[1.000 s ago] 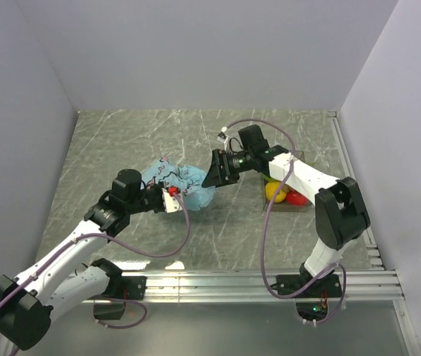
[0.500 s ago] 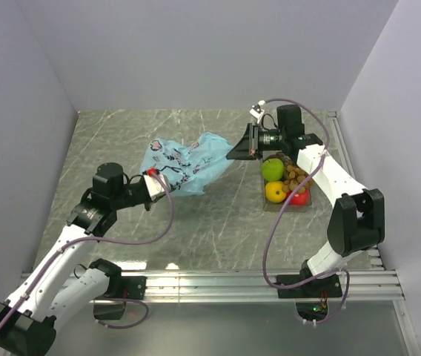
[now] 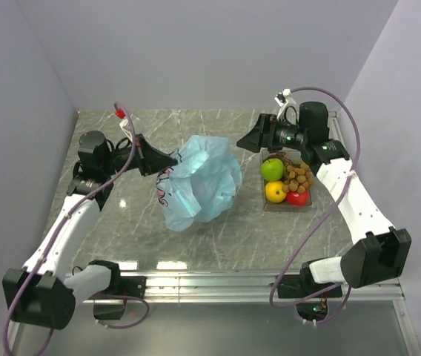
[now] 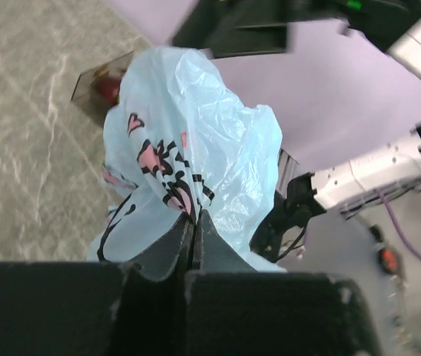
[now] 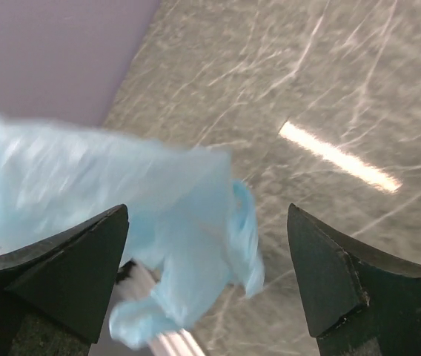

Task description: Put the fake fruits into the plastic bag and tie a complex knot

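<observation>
The left pincer [image 3: 167,158] is raised above the left half of the tabletop [image 3: 218,237], with its jaws closed flat on a fold at the printed edge of the plastic bag [image 3: 203,182]. In the left wrist view the film is pinched between the fingertips [image 4: 194,226] and billows away from them.

The bag is above mid-tabletop, between the two arms. It hangs from the clamped edge, and its lower end is in the air above the surface. Its long axis runs from the clamp down toward the arm bases. The frames do not show where the mouth lies.

The right pincer [image 3: 243,140] hovers just beside the bag's upper right edge. Its jaws stand wide apart and hold nothing. The bag lies to its left, apart from both fingers.

The clear tray [image 3: 287,208] is at the far right. It holds all the fake fruits:
- the green apple [image 3: 273,169]
- the yellow-orange fruit [image 3: 275,191]
- the red fruit [image 3: 296,197]
- the bunch of brown balls [image 3: 297,175]

None is in the bag.

Judgement: the tray lies just on the near side of the right pincer, so the right arm is much the nearer for picking. Each fruit must then travel left to the bag.
</observation>
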Controlling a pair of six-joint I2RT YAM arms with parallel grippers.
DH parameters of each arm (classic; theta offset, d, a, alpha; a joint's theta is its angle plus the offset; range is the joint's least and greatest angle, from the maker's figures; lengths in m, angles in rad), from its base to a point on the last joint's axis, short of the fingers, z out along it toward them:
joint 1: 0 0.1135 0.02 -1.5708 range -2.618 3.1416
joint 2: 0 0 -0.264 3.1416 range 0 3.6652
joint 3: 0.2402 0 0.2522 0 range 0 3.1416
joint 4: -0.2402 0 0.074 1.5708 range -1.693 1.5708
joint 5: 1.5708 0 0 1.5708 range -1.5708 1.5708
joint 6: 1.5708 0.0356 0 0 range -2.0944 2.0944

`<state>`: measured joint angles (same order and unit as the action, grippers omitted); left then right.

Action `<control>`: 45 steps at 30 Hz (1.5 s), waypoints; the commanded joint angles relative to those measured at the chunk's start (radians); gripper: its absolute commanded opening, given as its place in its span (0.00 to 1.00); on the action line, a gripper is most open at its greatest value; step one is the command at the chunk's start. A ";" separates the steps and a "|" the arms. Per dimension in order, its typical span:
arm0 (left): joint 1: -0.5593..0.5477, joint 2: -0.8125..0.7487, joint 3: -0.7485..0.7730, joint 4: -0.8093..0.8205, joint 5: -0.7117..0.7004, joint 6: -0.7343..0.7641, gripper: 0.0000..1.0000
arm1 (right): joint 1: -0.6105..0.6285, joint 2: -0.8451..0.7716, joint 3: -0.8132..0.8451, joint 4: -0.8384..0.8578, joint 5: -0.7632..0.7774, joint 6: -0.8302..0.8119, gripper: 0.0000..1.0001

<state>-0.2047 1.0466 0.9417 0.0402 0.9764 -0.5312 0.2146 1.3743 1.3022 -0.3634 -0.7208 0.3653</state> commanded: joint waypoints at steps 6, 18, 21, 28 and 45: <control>0.128 0.249 -0.135 -0.030 0.117 -0.069 0.06 | 0.074 0.029 -0.084 -0.009 0.174 -0.135 0.95; 0.286 0.548 0.054 -0.477 0.108 0.520 0.34 | 0.223 0.290 -0.089 0.046 0.199 -0.066 0.95; 0.313 0.575 0.121 -0.565 0.061 0.655 0.55 | 0.224 0.319 -0.107 0.055 0.150 -0.042 0.95; 0.352 0.412 0.261 -0.609 -0.122 0.761 0.99 | 0.235 0.312 -0.173 0.109 0.104 0.017 0.96; -0.021 0.059 0.114 -0.827 -0.656 0.999 0.99 | 0.318 0.224 -0.146 0.219 0.058 0.031 0.96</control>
<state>-0.2150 1.1145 1.1038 -0.7769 0.4503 0.4252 0.4915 1.6810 1.1244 -0.2108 -0.6716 0.4255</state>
